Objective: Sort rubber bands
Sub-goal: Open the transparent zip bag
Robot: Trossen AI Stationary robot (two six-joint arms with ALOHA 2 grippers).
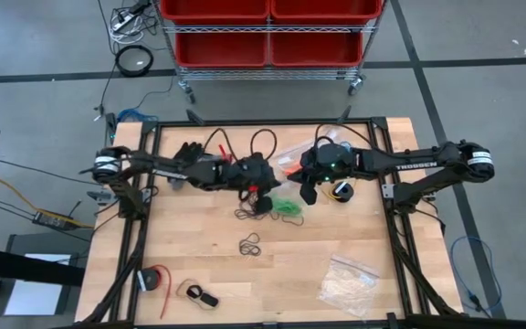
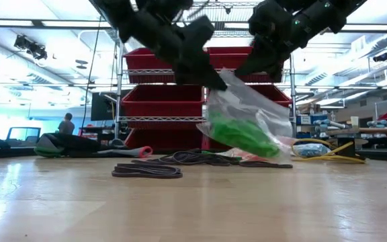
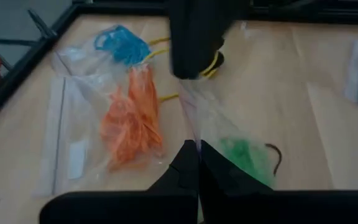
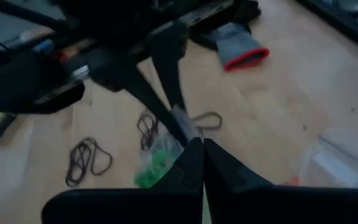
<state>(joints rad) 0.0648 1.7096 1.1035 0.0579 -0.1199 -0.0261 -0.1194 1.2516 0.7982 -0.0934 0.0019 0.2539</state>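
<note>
Left gripper (image 1: 265,189) and right gripper (image 1: 307,192), high view: both pinched shut on a clear bag (image 1: 288,203) of green bands (image 1: 289,209). Low view: bag (image 2: 250,121) hangs off the table (image 2: 193,202), black bands (image 2: 146,171) beside. Left wrist view: orange bands (image 3: 132,118), blue bands (image 3: 122,45) bagged beyond it.

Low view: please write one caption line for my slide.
Both grippers, left and right, hold up a clear bag of green rubber bands.
</note>
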